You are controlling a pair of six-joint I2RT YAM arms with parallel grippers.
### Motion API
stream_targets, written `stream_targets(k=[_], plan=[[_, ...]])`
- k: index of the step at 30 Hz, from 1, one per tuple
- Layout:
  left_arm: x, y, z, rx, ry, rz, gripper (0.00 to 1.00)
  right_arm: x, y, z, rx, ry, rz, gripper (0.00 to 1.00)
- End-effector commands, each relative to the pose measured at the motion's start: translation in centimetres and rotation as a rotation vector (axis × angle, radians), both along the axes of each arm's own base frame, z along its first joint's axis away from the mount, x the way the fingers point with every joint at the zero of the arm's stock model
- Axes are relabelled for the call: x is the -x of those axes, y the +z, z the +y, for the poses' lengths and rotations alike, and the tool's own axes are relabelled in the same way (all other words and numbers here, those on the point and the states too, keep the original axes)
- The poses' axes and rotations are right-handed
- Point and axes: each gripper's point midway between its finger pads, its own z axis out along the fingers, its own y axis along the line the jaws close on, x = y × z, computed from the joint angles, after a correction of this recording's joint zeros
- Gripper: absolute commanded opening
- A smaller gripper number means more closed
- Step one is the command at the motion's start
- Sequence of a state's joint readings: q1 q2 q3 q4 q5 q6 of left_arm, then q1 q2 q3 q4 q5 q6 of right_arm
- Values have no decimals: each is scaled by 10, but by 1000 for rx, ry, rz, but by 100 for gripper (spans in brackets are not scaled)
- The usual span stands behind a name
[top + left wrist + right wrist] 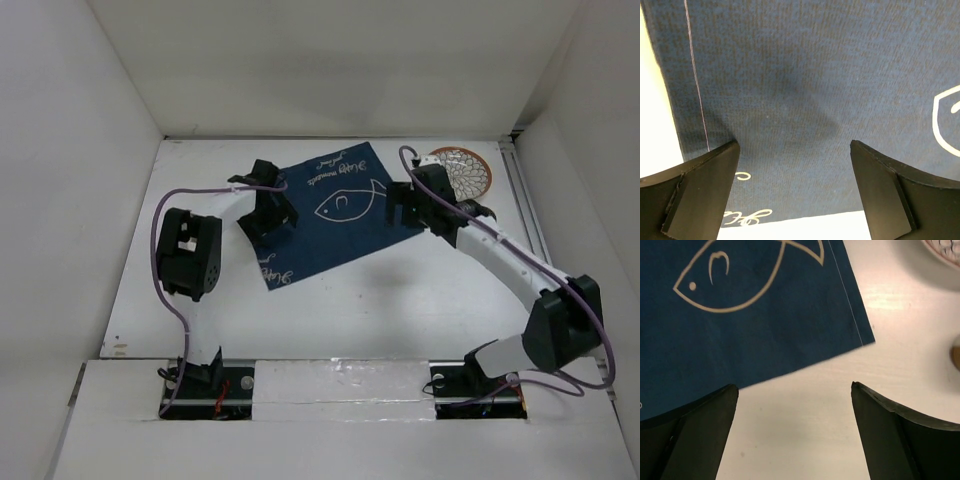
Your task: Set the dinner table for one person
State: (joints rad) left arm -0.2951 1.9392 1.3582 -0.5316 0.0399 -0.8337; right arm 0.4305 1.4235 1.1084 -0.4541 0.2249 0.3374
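The dinner table is a plain white tabletop. A navy blue placemat with a pale fish drawing lies tilted on it at the back middle. My left gripper hovers over the mat's left part, open and empty; in the left wrist view the gripper has the mat filling the space between its fingers. My right gripper is at the mat's right corner, open and empty; in the right wrist view the gripper is over bare table just off the mat's edge.
A round plate with a red net pattern sits at the back right, beside my right wrist; its rim shows in the right wrist view. White walls close in the table on three sides. A rail runs along the right edge.
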Motion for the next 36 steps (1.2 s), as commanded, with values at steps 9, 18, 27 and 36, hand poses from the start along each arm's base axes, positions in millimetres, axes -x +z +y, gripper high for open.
stream_targets(k=[9,18,27,36], plan=[[-110,-13,-10,-130,-59,17,91,-45,-59,44,98,124,233,100],[-127,57,-17,-83,-25,-180,100,-64,-79,25,109,57,269,100],[-85,0,-12,-105,-49,-42,100,-67,-127,15,153,21,373,100],[-74,-6,-5,-130,-54,-32,100,-36,-143,22,107,47,471,100]])
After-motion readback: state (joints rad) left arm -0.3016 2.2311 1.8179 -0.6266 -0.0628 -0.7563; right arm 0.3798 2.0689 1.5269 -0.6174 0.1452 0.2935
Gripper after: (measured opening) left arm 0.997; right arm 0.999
